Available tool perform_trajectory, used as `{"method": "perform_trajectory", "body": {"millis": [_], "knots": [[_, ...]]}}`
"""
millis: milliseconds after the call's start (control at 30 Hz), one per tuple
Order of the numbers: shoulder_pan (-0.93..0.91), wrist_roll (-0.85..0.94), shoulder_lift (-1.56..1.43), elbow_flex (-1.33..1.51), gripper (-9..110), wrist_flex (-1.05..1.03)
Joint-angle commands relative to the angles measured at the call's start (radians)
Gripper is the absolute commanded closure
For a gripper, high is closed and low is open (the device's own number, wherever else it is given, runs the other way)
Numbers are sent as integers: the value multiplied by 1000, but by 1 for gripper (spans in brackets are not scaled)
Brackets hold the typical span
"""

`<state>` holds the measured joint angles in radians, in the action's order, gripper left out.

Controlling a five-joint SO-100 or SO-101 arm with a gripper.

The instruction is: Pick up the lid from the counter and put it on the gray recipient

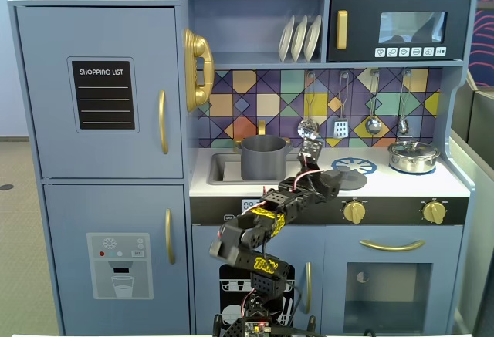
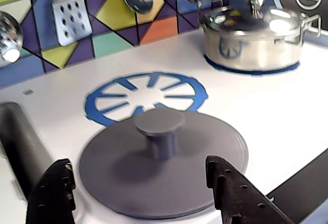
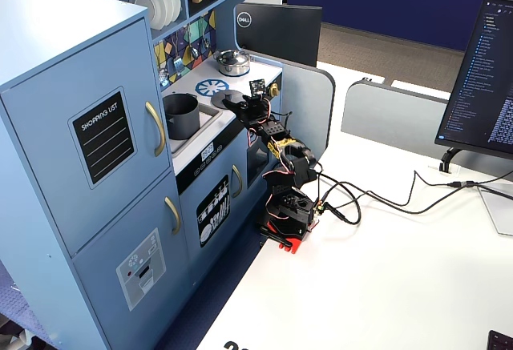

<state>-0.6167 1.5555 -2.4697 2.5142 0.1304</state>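
Over the lid [image 2: 163, 170], the claw [image 2: 146, 193] hangs spread wide.

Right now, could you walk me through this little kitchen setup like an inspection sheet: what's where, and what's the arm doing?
Surface: pale counter with a blue printed burner ring; looks dry and clean.
Job's things: dark-gray lid lies flat on the counter, overlapping the ring's near edge; gray pot stands in the sink recess, uncovered.
Clutter: shiny steel pot with its own lid at the far burner; utensils hang on the backsplash.
Grippers: gripper open, fingers either side of the lid, not yet gripping.
Cables: wires trail across the white desk.
Surroundings: monitor beside the toy kitchen.
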Motion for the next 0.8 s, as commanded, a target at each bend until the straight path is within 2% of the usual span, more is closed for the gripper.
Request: {"method": "perform_trajectory", "body": {"millis": [0,767], "knots": [[-21,-5,103,-95,74,92],[-14,3,528,-348,74,245]]}}
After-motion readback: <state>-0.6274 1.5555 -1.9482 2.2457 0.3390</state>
